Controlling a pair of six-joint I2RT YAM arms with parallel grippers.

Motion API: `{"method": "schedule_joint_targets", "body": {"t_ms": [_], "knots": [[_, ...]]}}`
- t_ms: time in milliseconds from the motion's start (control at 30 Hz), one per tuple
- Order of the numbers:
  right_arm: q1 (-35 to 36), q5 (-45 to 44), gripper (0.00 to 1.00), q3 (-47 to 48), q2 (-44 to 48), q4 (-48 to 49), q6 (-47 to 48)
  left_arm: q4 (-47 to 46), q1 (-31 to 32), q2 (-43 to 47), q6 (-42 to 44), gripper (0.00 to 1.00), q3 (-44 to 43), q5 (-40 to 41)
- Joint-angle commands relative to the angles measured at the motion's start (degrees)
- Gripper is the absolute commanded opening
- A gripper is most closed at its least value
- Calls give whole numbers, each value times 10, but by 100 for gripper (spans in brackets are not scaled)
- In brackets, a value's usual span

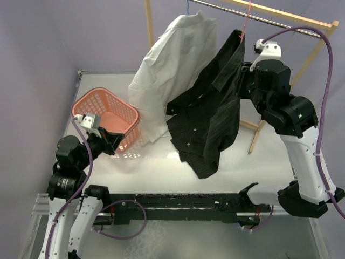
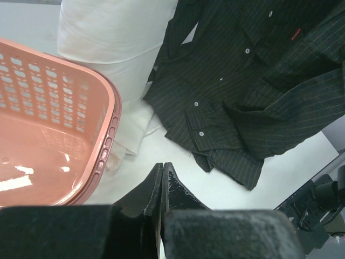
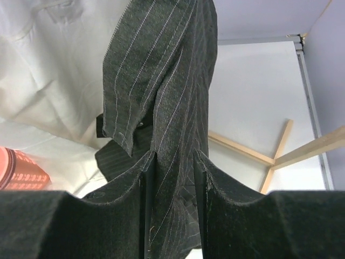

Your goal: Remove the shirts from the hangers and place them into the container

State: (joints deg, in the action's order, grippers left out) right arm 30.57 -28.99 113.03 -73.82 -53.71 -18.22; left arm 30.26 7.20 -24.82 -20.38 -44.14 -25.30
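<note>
The black pinstriped shirt (image 1: 215,108) hangs from the pink hanger (image 1: 247,19), its lower part trailing on the table. My right gripper (image 1: 245,67) is high at its shoulder. In the right wrist view a fold of the black shirt (image 3: 161,65) fills the gap between the fingers of the right gripper (image 3: 175,156). The white shirt (image 1: 167,70) hangs on the blue hanger (image 1: 188,6) behind it. The salmon-pink container (image 1: 94,93) stands at the left. My left gripper (image 2: 161,166) is shut on nothing, low beside the container's rim (image 2: 110,135).
A wooden rack with a metal rail (image 1: 269,20) carries both hangers; its legs (image 1: 257,129) stand on the table at the right. The white shirt's hem (image 2: 129,140) lies against the container's side. The black shirt's cuff (image 2: 237,167) rests on the table ahead of the left gripper.
</note>
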Motion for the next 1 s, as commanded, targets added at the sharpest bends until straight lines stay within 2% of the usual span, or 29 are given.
{"method": "schedule_joint_targets", "body": {"t_ms": [0, 333, 400, 467, 633, 767, 867, 933, 967], "knots": [[-2, -31, 36, -21, 23, 12, 20, -29, 3, -1, 4, 0, 0, -2], [-3, -24, 24, -56, 47, 3, 29, -28, 3, -4, 4, 0, 0, -1], [-3, -23, 15, -63, 52, 10, 29, -27, 3, -5, 4, 0, -1, -1], [-2, -22, 0, -66, 58, 20, 33, -28, 3, -5, 4, 0, -1, -1], [-2, -27, 0, -58, 65, 55, 71, -30, 3, -7, 5, 0, 1, -5], [-3, -55, 0, -80, 88, 144, 112, -33, 3, -10, 5, 1, 1, -13], [-3, -51, 0, -121, 112, 208, 129, -34, 3, -14, 6, 15, 0, -15], [-2, -46, 0, -156, 129, 254, 140, -34, 3, -15, 6, 28, 0, -16], [-2, -40, 0, -172, 136, 275, 140, -34, 3, -15, 6, 31, 0, -16]]}}
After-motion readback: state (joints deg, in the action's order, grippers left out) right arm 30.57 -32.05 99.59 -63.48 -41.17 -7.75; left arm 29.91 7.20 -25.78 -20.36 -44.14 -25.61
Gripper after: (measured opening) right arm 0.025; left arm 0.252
